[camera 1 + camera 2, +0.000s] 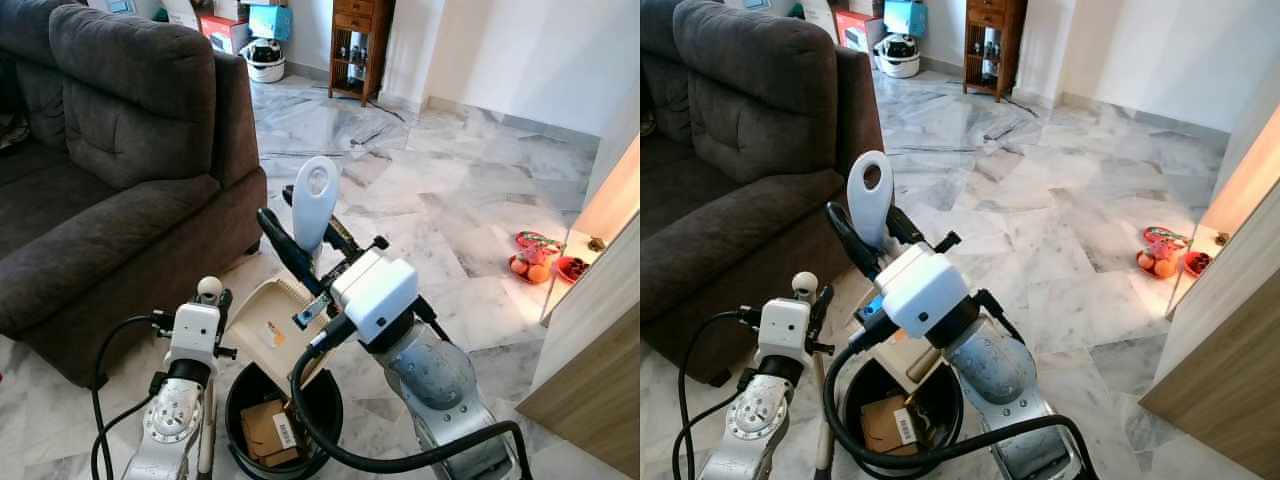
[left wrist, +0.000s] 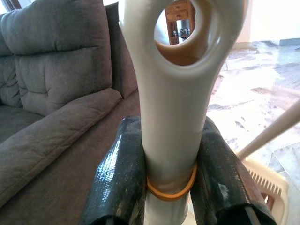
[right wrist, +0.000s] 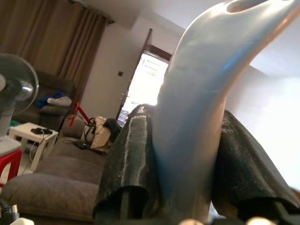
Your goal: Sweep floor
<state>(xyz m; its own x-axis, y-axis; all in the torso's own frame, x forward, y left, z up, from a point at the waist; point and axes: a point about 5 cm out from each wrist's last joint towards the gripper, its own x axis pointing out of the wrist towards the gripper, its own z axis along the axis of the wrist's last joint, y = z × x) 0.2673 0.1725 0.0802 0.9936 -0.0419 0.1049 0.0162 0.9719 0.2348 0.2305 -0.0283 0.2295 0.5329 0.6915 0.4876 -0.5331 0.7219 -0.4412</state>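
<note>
My right gripper [image 1: 300, 248] is shut on the pale long handle [image 1: 316, 195] of a cream dustpan [image 1: 262, 325]. The pan hangs tilted over a black bin [image 1: 330, 400] at my feet, and cardboard scraps [image 1: 265, 425] lie inside the bin. In the right wrist view the handle [image 3: 197, 93] sits clamped between the black fingers [image 3: 129, 150]. Low on the left, my left gripper [image 2: 171, 126] is shut on the cream broom handle [image 2: 176, 93], which has a hole at its top and a rubber band around it. Its rounded top [image 1: 208, 289] stands above the left wrist.
A dark grey sofa [image 1: 110, 150] fills the left side, close to the bin. Marble floor [image 1: 440, 190] stretches ahead to a wooden cabinet [image 1: 360, 45] and boxes. Red and orange items [image 1: 535, 258] lie on the floor at the right, beside a wooden unit [image 1: 595, 350].
</note>
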